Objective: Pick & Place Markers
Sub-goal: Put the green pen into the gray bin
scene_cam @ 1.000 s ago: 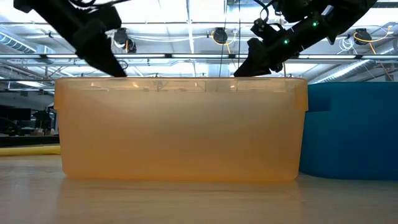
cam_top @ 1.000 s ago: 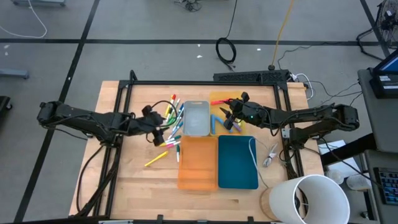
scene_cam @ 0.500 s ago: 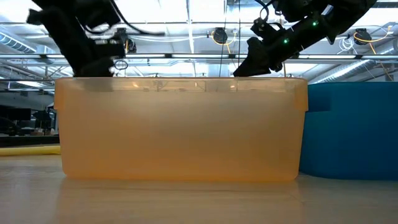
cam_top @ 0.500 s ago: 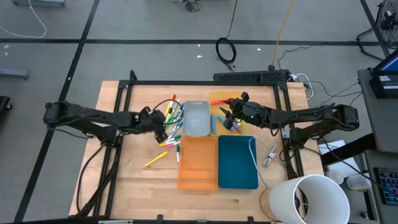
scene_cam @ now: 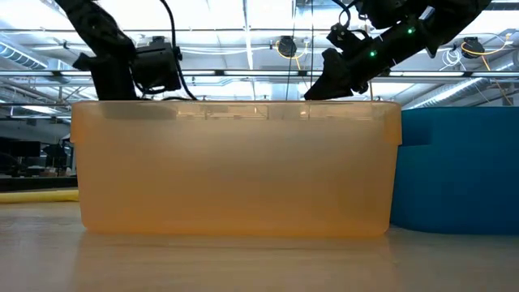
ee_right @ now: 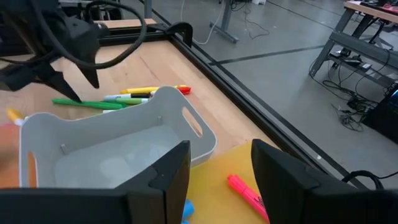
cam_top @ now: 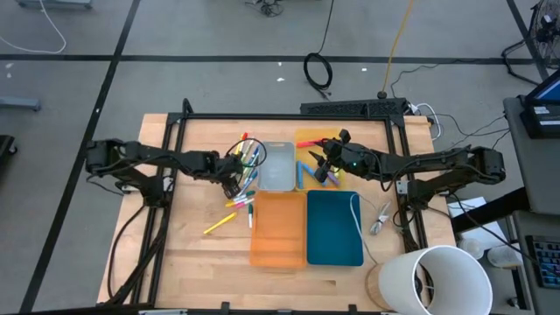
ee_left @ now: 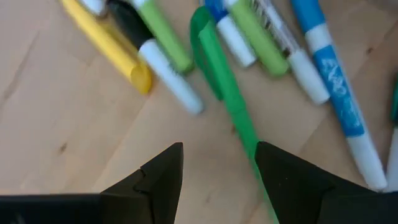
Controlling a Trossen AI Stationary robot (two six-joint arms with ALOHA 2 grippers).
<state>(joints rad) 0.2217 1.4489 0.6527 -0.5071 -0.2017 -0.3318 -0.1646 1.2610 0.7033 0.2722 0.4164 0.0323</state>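
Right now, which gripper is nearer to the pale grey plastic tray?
Left. The left gripper is over markers just beside the pale grey plastic tray; the right gripper hovers farther off, over the yellow tray.

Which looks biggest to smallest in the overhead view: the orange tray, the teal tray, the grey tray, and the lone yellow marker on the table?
1. orange tray and teal tray: they look alike, so no ranking between them
2. grey tray
3. yellow marker
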